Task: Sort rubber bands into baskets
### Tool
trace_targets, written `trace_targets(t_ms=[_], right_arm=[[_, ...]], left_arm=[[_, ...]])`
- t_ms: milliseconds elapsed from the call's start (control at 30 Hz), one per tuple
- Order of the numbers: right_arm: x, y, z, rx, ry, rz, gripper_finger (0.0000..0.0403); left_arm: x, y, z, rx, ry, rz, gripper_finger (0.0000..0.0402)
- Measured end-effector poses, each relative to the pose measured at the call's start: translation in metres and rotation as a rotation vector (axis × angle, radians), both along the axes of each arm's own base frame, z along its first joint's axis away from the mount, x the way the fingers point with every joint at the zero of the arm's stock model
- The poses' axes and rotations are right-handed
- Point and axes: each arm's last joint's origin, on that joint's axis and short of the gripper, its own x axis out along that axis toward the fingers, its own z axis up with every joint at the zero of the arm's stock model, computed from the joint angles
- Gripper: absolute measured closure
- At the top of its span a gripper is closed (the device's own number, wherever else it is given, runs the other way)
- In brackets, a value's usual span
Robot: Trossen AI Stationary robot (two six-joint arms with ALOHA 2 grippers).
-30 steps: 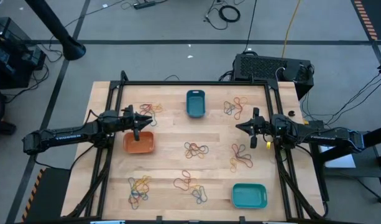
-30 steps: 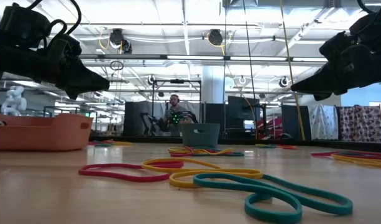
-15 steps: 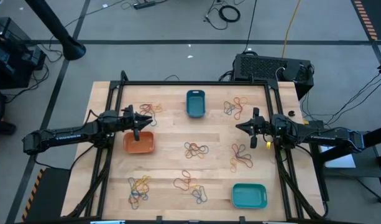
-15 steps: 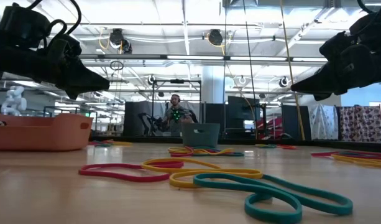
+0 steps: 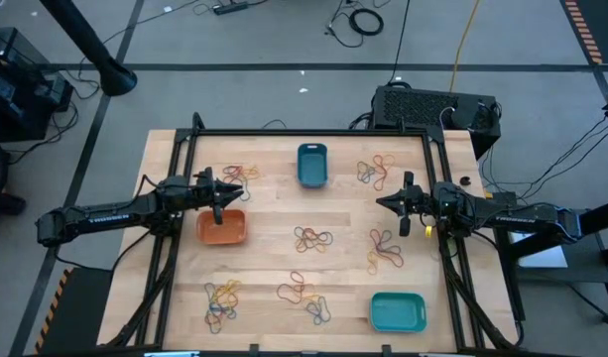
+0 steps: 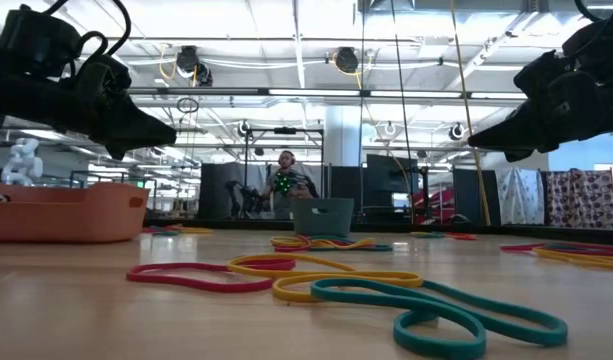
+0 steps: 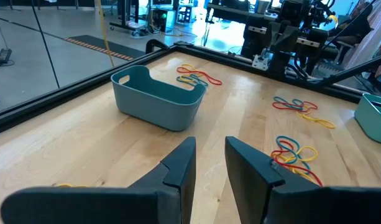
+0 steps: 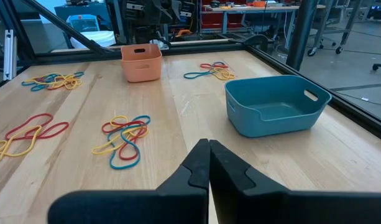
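We see the left gripper hanging just above the far edge of the orange basket, its two fingers parted with bare wood showing through the gap and nothing between them. The right gripper is clenched tight — in its own wrist view the fingers meet along one seam, empty — and it hovers over open table between two clusters of rubber bands. Of the containers, the orange basket sits under the left gripper on the left side of the table; we cannot see anything lying on its floor from above. The narrow dark teal basket stands at the far middle of the table, and the left wrist view shows its inside bare. The wider turquoise basket rests near the front right corner, also looking bare inside. The rubber bands lie loose on the table in seven or so little heaps — one by the left gripper's far side, one at the far right, one in the middle, one just right of it, and three along the near edge, none in a basket that we can make out.
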Motion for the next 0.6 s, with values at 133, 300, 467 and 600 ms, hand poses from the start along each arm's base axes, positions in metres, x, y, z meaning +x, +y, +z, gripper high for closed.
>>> trace_targets(t_ms=[133,300,467,600], right_arm=[[0.0000,0.0000,0.0000,0.000,0.000,0.000,0.0403],[0.0000,0.0000,0.0002,-0.001,-0.001,0.000,0.0403],[0.0000,0.0000,0.0001,-0.029,0.004,0.005,0.0403],[0.0000,0.0000,0.0002,-0.024,0.002,0.004,0.0403]], left_arm=[[0.0000,0.0000,0.0000,0.000,0.001,0.000,0.0309],[0.0000,0.0000,0.0000,0.000,0.000,0.001,0.0309],[0.0003,0.0001,0.0017,0.004,-0.018,0.002,0.0309],[0.0008,-0.0004,0.0047,-0.101,-0.078,0.003,0.0309]])
